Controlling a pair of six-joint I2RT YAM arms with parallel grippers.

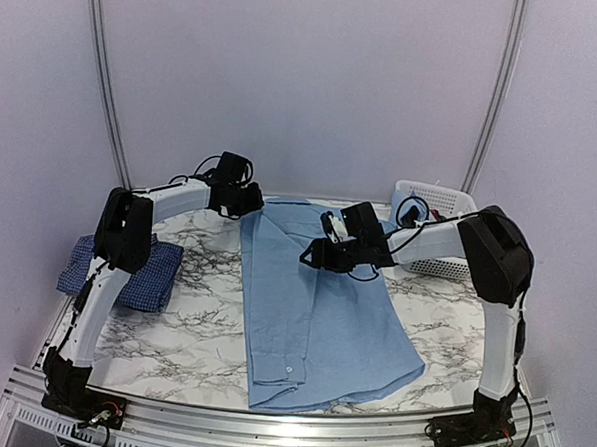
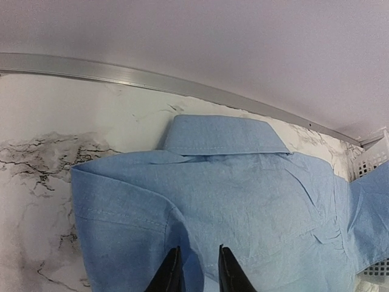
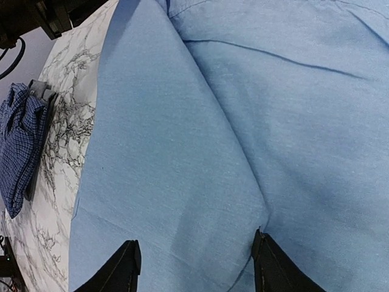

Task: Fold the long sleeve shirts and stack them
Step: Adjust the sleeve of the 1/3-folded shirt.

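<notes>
The light blue shirt (image 1: 314, 304) lies in the middle of the marble table (image 1: 193, 328), collar toward 12 o'clock and hem toward 6 o'clock. Its left side is folded inward in a long straight band, with a buttoned cuff near the 6 o'clock end, and the rest spreads out toward 4 o'clock. The dark checked shirt (image 1: 161, 271) sits folded at 9 o'clock, well apart from the blue one and partly hidden behind the left arm's elbow

The left gripper (image 1: 242, 199) is at about 11 o'clock, at the blue shirt's shoulder just beside the collar. In the left wrist view its jaws stand only a narrow gap apart, low over the cloth with a crease running in between them; I cannot tell whether they pinch it. The right gripper (image 1: 312, 254) hangs over the shirt's upper middle, near 1 o'clock from the table's centre. Its jaws are spread wide above the blue cloth and hold nothing

A white slatted basket (image 1: 440, 206) stands at 2 o'clock, behind the right arm
</notes>
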